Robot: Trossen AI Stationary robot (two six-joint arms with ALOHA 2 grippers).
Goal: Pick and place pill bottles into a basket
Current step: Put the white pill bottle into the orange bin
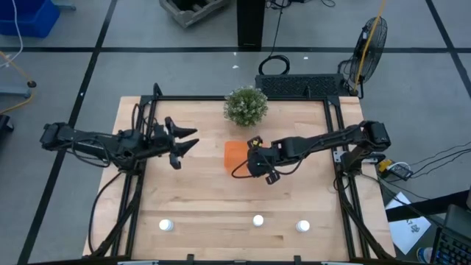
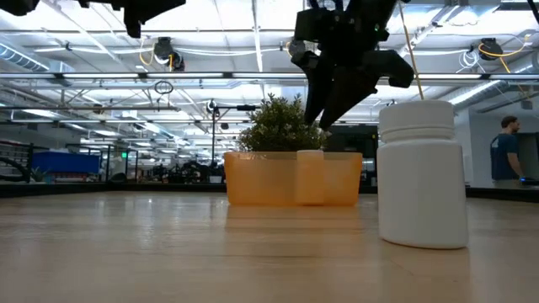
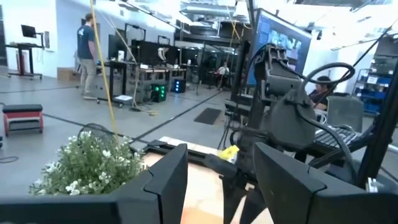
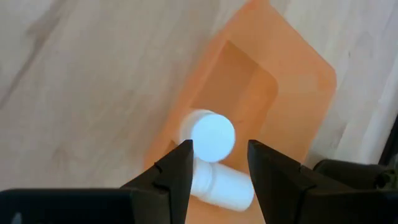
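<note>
Right gripper (image 4: 217, 165) above the orange basket (image 1: 234, 154), fingers spread and holding nothing.
Two pill bottles (image 4: 211, 134) are in the basket, one upright, one lying. Three more bottles (image 1: 258, 220) stand near the table's (image 1: 199, 199) front edge. The left gripper (image 1: 190, 140) waits on the left, fingers apart, empty.

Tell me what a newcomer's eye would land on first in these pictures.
The bright-orange basket at the table's middle, just in front of the bushy green plant, with the right gripper poised directly over it. Looking down past that gripper's open fingers, two white pill bottles already sit in the basket, one upright and one lying on its side. Three more bottles stand in a row along the table's near edge, while the left gripper hangs open to the side.
</note>
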